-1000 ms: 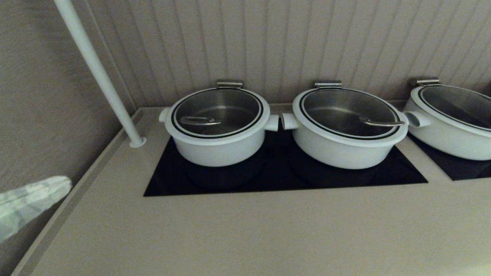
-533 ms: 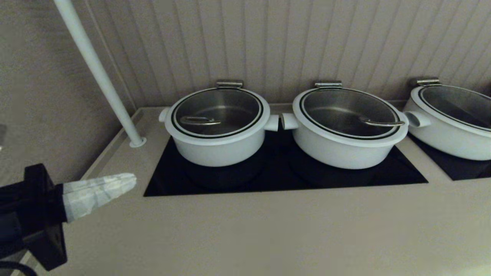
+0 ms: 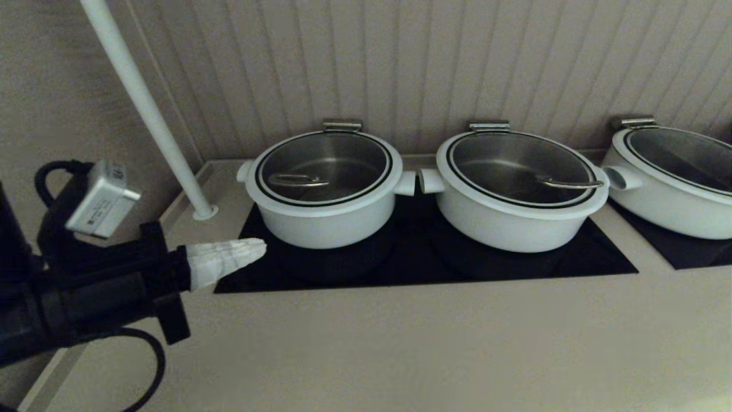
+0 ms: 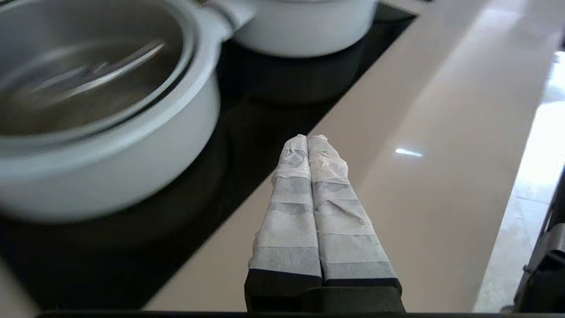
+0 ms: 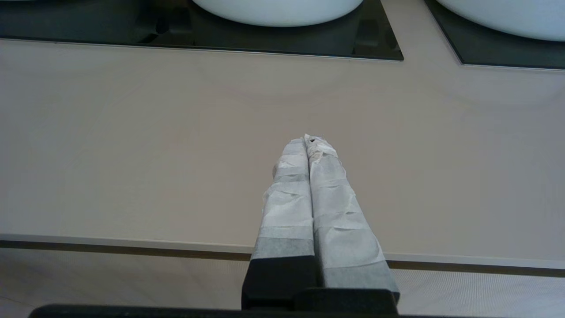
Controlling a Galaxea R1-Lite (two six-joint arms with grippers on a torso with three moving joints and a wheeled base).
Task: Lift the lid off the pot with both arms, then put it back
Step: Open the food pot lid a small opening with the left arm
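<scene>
The pot [image 3: 323, 220] is the deeper white one at the left of the black cooktop [image 3: 423, 260]; it also shows in the left wrist view [image 4: 132, 150]. The lid [image 3: 323, 166], glass with a thin steel handle [image 3: 297, 181], sits closed on it and also shows in the left wrist view [image 4: 84, 84]. My left gripper [image 3: 257, 249] is shut and empty, low over the cooktop's left front corner, just left of the pot; it shows in its own wrist view [image 4: 307, 138]. My right gripper [image 5: 305, 139] is shut and empty over the counter's front part, out of the head view.
Two wider, shallower white pots with glass lids stand to the right [image 3: 514, 194] [image 3: 675, 180]. A white pole [image 3: 146, 109] rises from the counter's back left corner. A ribbed wall [image 3: 457, 63] stands close behind the pots. The beige counter [image 3: 400, 349] stretches in front of the cooktop.
My left arm has come in from the lower left, moving right and forward, so its shut fingers now reach the cooktop's corner beside the pot. The pots and lids have not moved.
</scene>
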